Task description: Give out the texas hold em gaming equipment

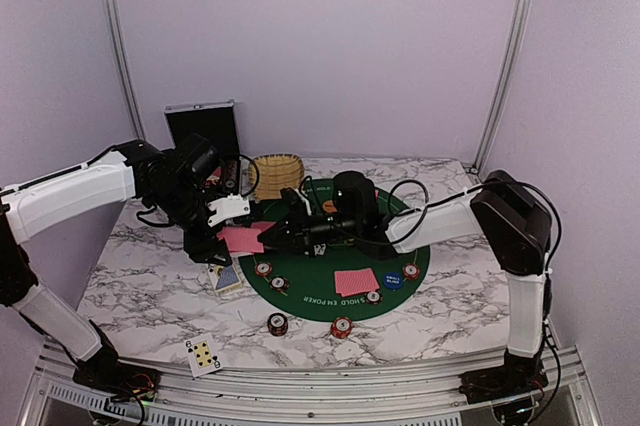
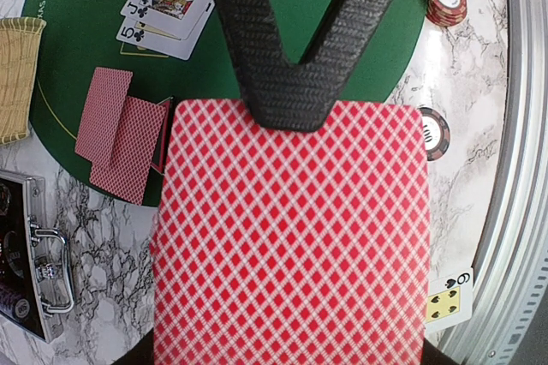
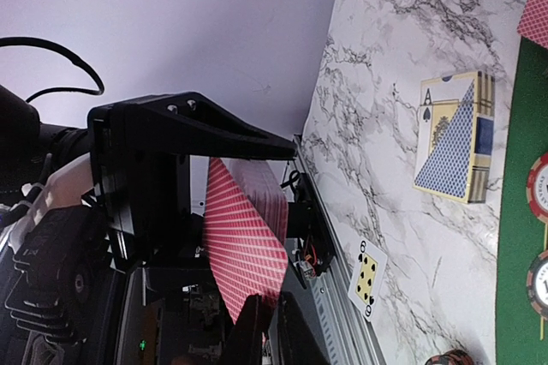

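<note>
left gripper (image 1: 228, 214): clamped on deck (image 2: 291, 228), held off left edge of green mat (image 1: 300, 274)
right gripper (image 3: 270, 312): looks pinched on top card (image 3: 244, 236) edge
do well: peel one card only, keep deck steady

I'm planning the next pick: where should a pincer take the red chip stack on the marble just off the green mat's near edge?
Probably across the round rim of the red chip stack, gripped on opposite sides, coming straight down: it lies flat and low on the marble table.

Red-backed cards (image 2: 291, 236) cut off by bottom edge; case (image 2: 26, 296), basket (image 2: 17, 74) clipped left.
</note>
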### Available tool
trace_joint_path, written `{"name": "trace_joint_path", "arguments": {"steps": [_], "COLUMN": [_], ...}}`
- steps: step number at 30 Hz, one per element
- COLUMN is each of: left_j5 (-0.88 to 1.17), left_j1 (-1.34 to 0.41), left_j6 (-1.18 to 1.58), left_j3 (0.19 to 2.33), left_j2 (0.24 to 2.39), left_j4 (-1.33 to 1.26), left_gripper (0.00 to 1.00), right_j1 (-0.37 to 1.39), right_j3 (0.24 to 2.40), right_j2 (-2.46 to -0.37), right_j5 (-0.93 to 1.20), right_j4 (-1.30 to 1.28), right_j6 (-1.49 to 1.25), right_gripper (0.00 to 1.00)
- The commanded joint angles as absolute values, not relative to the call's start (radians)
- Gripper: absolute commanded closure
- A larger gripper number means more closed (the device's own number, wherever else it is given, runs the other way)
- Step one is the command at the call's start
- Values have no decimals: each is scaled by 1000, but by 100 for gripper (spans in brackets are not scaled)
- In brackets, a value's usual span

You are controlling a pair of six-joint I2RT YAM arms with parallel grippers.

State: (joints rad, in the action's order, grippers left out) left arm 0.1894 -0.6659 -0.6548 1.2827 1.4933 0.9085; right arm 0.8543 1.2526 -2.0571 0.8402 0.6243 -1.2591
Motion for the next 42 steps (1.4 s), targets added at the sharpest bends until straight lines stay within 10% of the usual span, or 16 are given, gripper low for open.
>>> {"name": "trace_joint_path", "arguments": {"steps": [1,20,42], "left_j5": [191,192,180], "left_j1": [-665,-666,-665], "left_j6": [-660,-660,-663], "left_j3": [1310,1304,1286], "left_j2": [1498,1489,1479], "left_j4": [902,902,902], "left_gripper": [98,98,99], "right_j1": [848,868,788], "right_j3": [1223,1225,1163], "right_j2": [-2007,-2069,-1945], "right_j5": [850,854,865], "right_j4": [799,885,796], "right_j6": [-1366,-1445,-1373], "right_gripper": [93,82,100]}}
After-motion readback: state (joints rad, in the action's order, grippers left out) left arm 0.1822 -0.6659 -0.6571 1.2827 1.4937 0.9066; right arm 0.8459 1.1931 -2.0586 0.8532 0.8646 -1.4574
